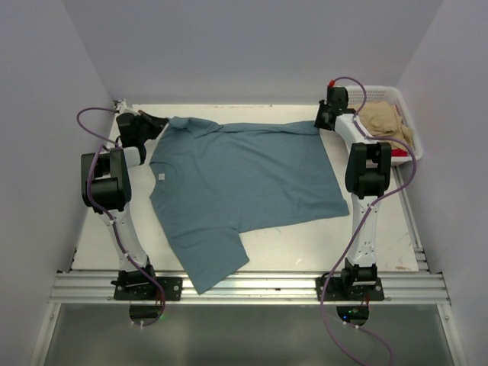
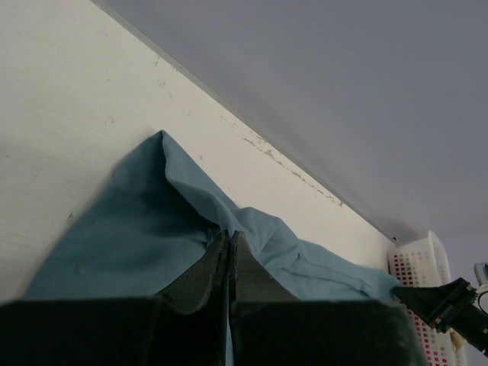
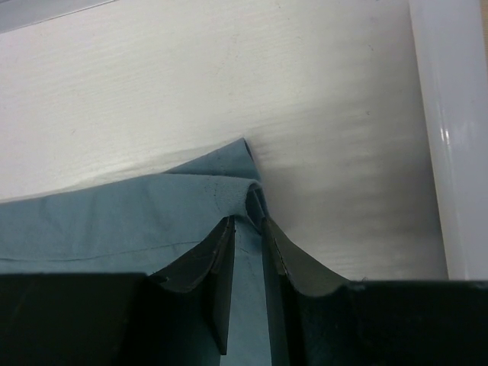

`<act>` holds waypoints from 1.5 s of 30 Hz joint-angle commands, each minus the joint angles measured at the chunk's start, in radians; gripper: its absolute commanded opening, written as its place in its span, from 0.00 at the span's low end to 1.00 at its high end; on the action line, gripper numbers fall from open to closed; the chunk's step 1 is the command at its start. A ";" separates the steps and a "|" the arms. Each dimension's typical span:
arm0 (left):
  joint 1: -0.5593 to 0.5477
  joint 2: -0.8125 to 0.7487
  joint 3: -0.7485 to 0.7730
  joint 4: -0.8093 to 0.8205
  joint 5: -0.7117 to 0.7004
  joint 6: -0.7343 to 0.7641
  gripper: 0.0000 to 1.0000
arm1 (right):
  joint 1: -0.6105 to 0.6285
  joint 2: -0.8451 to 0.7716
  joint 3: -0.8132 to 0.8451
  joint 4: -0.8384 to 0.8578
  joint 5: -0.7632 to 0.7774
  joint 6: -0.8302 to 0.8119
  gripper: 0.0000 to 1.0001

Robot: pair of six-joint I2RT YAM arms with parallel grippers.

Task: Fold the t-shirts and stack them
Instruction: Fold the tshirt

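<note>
Teal-blue cloth, flat on the white table (image 1: pixel 305 236): found the t-shirt (image 1: pixel 244 183) spread there, one sleeve reaching the near metal rail (image 1: pixel 290 286). Saw left gripper (image 2: pixel 229 235) pinched tight on its far-left corner and right gripper (image 3: pixel 247 223) still part open around its far-right corner, cloth bunched between the fingers of each. Noted white basket (image 1: pixel 393 93) holding tan clothing (image 1: pixel 387 122) just beside the right gripper, crowding that corner at the table's far-right edge.
</note>
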 commanded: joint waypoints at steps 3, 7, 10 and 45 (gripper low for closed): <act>0.007 -0.057 -0.011 0.065 0.016 0.028 0.00 | -0.005 0.008 0.021 0.005 0.013 -0.009 0.27; 0.007 -0.057 -0.011 0.065 0.017 0.028 0.00 | -0.004 0.015 0.018 0.004 0.015 -0.014 0.30; 0.007 -0.057 -0.012 0.066 0.016 0.027 0.00 | -0.005 0.016 0.018 0.003 0.015 -0.014 0.34; 0.007 -0.160 0.009 0.022 0.016 0.094 0.00 | -0.005 -0.175 -0.045 0.035 0.022 -0.034 0.00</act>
